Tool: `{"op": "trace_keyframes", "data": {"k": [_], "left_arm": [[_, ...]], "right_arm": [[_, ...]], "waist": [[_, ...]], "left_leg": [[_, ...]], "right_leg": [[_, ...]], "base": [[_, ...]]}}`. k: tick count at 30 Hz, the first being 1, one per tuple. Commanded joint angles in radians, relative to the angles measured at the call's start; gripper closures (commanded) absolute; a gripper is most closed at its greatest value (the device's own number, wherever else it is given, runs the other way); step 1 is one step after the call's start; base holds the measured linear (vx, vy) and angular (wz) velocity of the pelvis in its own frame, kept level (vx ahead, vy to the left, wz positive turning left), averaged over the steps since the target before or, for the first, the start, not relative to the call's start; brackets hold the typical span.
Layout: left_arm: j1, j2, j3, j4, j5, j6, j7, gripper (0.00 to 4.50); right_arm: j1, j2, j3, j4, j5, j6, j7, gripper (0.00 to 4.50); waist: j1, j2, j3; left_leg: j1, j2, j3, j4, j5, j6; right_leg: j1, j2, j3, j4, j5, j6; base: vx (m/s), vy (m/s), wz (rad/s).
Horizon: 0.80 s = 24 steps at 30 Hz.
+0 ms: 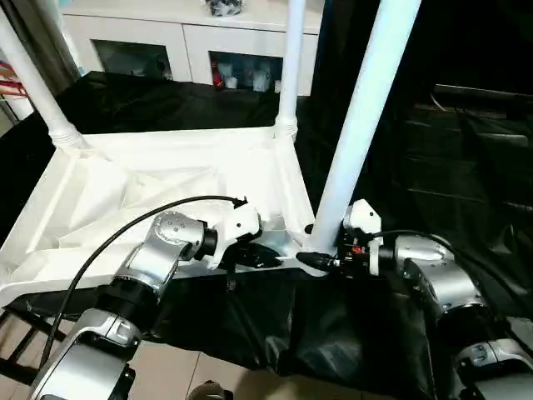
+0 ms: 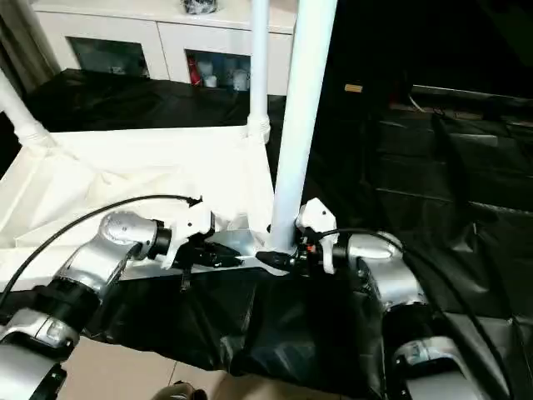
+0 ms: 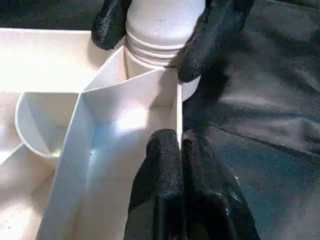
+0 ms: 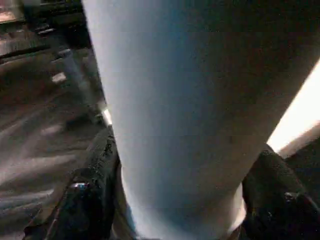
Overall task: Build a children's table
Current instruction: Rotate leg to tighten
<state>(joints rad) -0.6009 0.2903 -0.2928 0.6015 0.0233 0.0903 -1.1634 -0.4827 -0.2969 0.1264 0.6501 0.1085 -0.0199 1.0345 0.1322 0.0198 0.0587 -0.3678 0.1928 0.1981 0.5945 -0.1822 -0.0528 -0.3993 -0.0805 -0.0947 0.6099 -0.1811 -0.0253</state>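
Note:
The white table top point(image 1: 166, 183) lies upside down on black cloth, ribbed underside up. Legs stand in its far left socket point(image 1: 33, 83) and far right socket point(image 1: 291, 67). A third leg point(image 1: 366, 108) rises from the near right corner socket. My right gripper point(image 1: 321, 254) grips the base of this leg, one black finger point(image 3: 112, 25) on either side of it just above the socket. My left gripper point(image 3: 181, 142) is shut on the thin rim wall of the table top right beside that corner.
A white cabinet with glass doors point(image 1: 183, 42) stands behind the table top. Crumpled black cloth point(image 1: 433, 167) covers the surface to the right and hangs over the near edge. A black cable point(image 1: 125, 225) loops over my left forearm.

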Motion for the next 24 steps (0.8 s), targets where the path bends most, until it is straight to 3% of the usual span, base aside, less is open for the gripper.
{"op": "trace_keyframes", "data": {"k": [1, 2, 4, 8, 9, 11, 12, 13, 15, 18, 22, 24], "left_arm": [[-0.05, -0.069, 0.019, 0.035, 0.008, 0.025, 0.123, 4.5], [-0.057, -0.082, 0.021, 0.049, 0.017, 0.033, 0.156, 4.5], [-0.082, -0.123, 0.03, 0.09, 0.036, 0.05, 0.253, 4.5], [-0.119, -0.201, 0.053, 0.147, 0.047, 0.073, 0.412, 4.5], [-0.126, -0.22, 0.058, 0.16, 0.048, 0.075, 0.447, 4.5], [-0.13, -0.256, 0.058, 0.173, 0.043, 0.06, 0.468, 4.5], [-0.13, -0.258, 0.056, 0.173, 0.044, 0.058, 0.466, 4.5], [-0.126, -0.269, 0.045, 0.173, 0.046, 0.039, 0.446, 4.5], [-0.118, -0.262, 0.03, 0.167, 0.054, 0.016, 0.417, 4.5], [-0.1, -0.237, 0.012, 0.147, 0.058, -0.018, 0.365, 4.5], [-0.062, -0.185, 0.001, 0.09, 0.023, -0.068, 0.233, 4.5], [-0.041, -0.151, -0.002, 0.055, -0.001, -0.067, 0.154, 4.5]], "right_arm": [[-0.006, 0.066, -0.006, 0.106, -0.051, 0.038, -0.208, 1.77], [-0.012, 0.086, -0.014, 0.126, -0.056, 0.037, -0.263, 1.77], [-0.031, 0.137, -0.03, 0.177, -0.071, 0.033, -0.404, 1.78], [-0.064, 0.202, -0.034, 0.234, -0.1, 0.042, -0.582, 1.78], [-0.07, 0.215, -0.033, 0.244, -0.11, 0.046, -0.616, 1.78], [-0.081, 0.237, -0.026, 0.254, -0.12, 0.044, -0.63, 1.78], [-0.081, 0.239, -0.028, 0.255, -0.119, 0.041, -0.63, 1.78], [-0.087, 0.248, -0.045, 0.258, -0.109, 0.025, -0.636, 1.43], [-0.085, 0.243, -0.063, 0.251, -0.09, 0.009, -0.62, 1.08], [-0.071, 0.219, -0.068, 0.222, -0.07, 0.001, -0.574, 0.87], [-0.027, 0.147, -0.018, 0.144, -0.066, -0.025, -0.425, 0.58], [0.001, 0.106, 0.004, 0.104, -0.067, -0.042, -0.329, 0.58]], "waist": [[-0.013, -0.005, -0.065], [-0.018, -0.002, -0.062], [-0.033, -0.008, -0.06], [-0.043, -0.007, -0.053], [-0.047, -0.008, -0.05], [-0.051, -0.009, -0.051], [-0.051, -0.008, -0.053], [-0.051, -0.01, -0.057], [-0.052, -0.007, -0.058], [-0.051, -0.013, -0.059], [-0.047, -0.014, -0.06], [-0.039, -0.012, -0.062]], "left_leg": [[0.018, 0.046, -0.025, -0.072, -0.241, 0.023], [0.022, 0.045, -0.026, -0.073, -0.256, 0.013], [0.025, 0.042, -0.031, -0.075, -0.289, -0.008], [0.034, 0.039, -0.032, -0.074, -0.337, 0.001], [0.041, 0.037, -0.033, -0.073, -0.363, -0.001], [0.046, 0.037, -0.038, -0.076, -0.394, 0.0], [0.043, 0.038, -0.039, -0.079, -0.387, 0.001], [0.036, 0.041, -0.04, -0.085, -0.363, 0.008], [0.033, 0.044, -0.039, -0.088, -0.352, 0.014], [0.031, 0.043, -0.036, -0.089, -0.34, 0.027], [0.022, 0.045, -0.035, -0.089, -0.308, 0.05], [0.026, 0.044, -0.028, -0.083, -0.28, 0.064]], "right_leg": [[0.045, -0.082, 0.056, -0.09, -0.323, -0.19], [0.041, -0.083, 0.056, -0.094, -0.36, -0.182], [0.042, -0.086, 0.053, -0.108, -0.463, -0.147], [0.032, -0.086, 0.049, -0.124, -0.548, -0.117], [0.028, -0.085, 0.045, -0.131, -0.585, -0.107], [0.031, -0.087, 0.039, -0.139, -0.617, -0.085], [0.035, -0.088, 0.039, -0.138, -0.602, -0.084], [0.041, -0.088, 0.042, -0.134, -0.559, -0.085], [0.04, -0.088, 0.046, -0.128, -0.508, -0.102], [0.042, -0.09, 0.05, -0.123, -0.466, -0.122], [0.049, -0.094, 0.054, -0.116, -0.414, -0.138], [0.044, -0.096, 0.06, -0.112, -0.384, -0.155]], "base": [[0.0, 0.0, 0.0], [0.0, 0.0, 0.0], [0.0, 0.0, 0.0], [0.0, 0.0, 0.0], [0.0, 0.0, 0.0], [0.0, 0.0, 0.0], [0.0, 0.0, 0.0], [0.0, 0.0, 0.0], [0.0, 0.0, 0.0], [0.0, 0.0, 0.0], [0.0, 0.0, 0.0], [0.0, 0.0, 0.0]]}}
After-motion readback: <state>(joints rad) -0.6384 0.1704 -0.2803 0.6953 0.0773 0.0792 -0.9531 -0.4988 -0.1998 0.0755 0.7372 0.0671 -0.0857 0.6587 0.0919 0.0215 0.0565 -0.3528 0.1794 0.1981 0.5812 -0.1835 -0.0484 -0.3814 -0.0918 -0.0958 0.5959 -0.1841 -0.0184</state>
